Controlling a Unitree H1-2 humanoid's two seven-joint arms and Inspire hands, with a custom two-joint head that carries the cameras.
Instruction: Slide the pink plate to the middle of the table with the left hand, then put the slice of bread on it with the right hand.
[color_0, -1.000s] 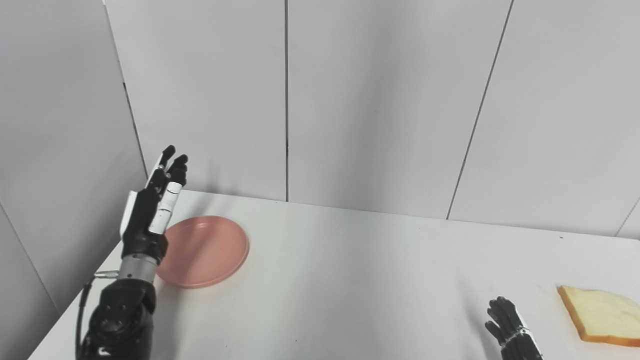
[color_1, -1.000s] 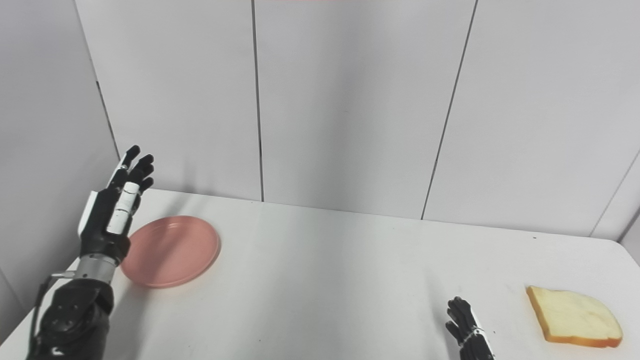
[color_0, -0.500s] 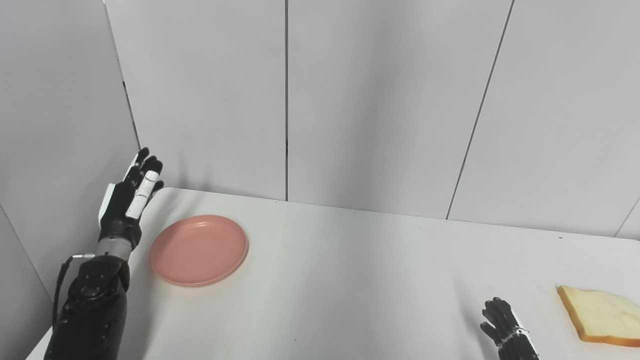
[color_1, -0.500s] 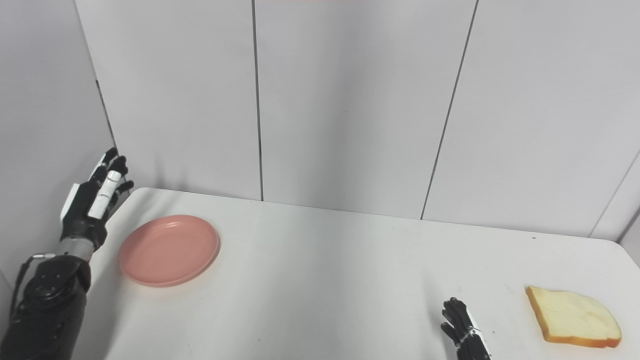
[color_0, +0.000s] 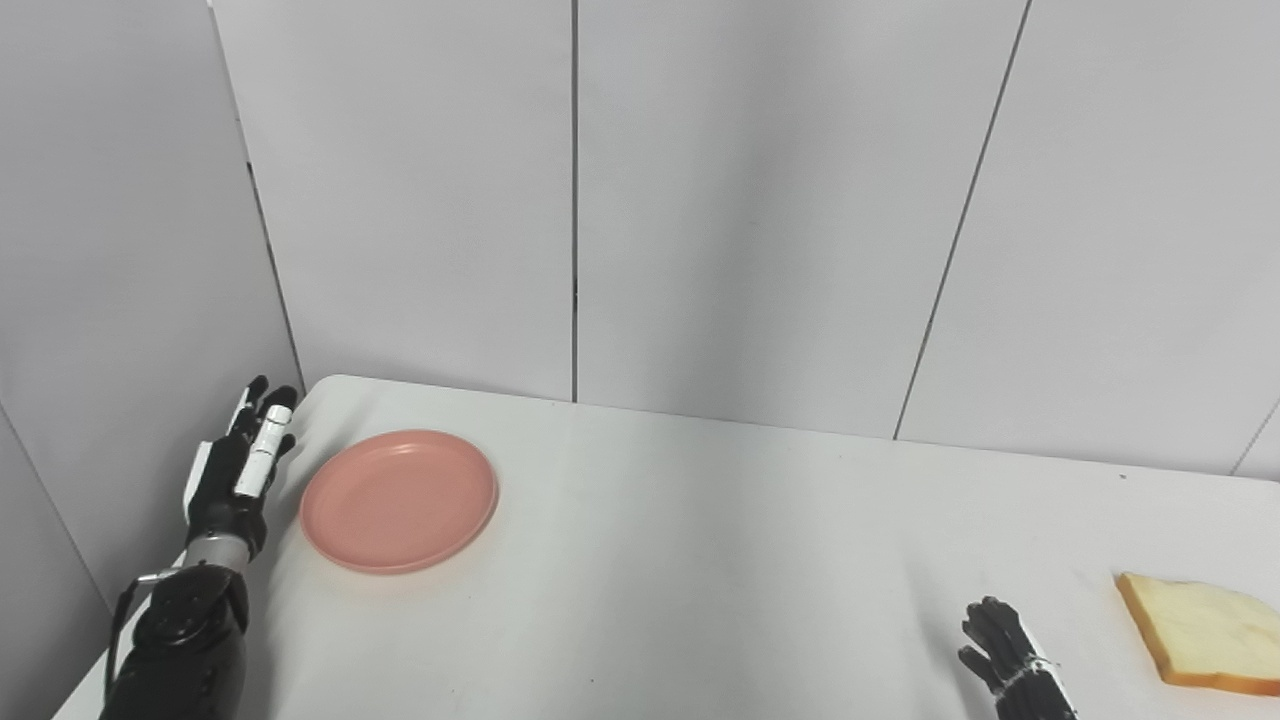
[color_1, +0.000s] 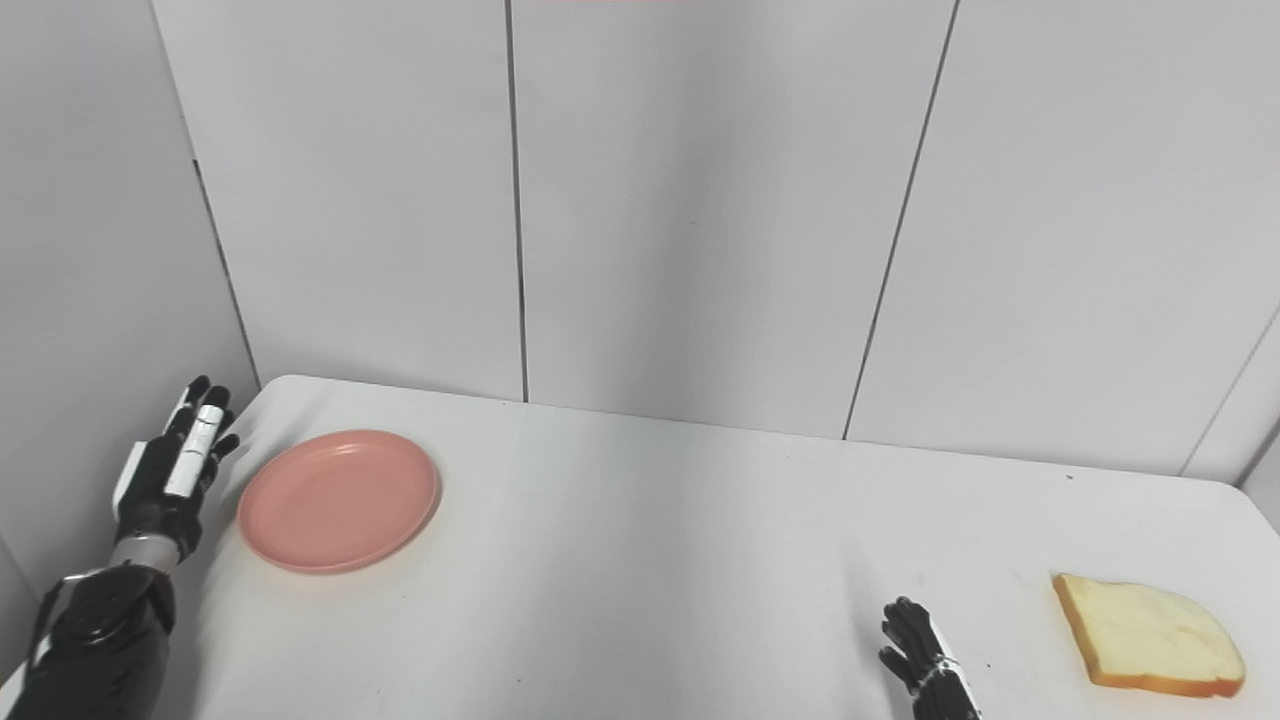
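Note:
A round pink plate (color_0: 400, 499) lies flat at the far left of the white table (color_0: 700, 560). My left hand (color_0: 236, 473) stands edge-on just left of the plate, at the table's left edge, open with fingers straight and a small gap to the rim. A slice of bread (color_1: 1150, 632) with a brown crust lies at the right end of the table. My right hand (color_1: 920, 667) shows at the bottom edge, left of the bread and apart from it, spread and holding nothing.
Grey wall panels (color_0: 760, 200) close off the back of the table, and another panel (color_0: 110, 250) stands close along the left side, right beside my left hand. The table's rounded far-left corner (color_0: 320, 385) is near the plate.
My left hand has moved left off the plate's near rim and dropped lower, to the table's left edge. The plate and the bread have not moved. My right hand has shifted slightly left.

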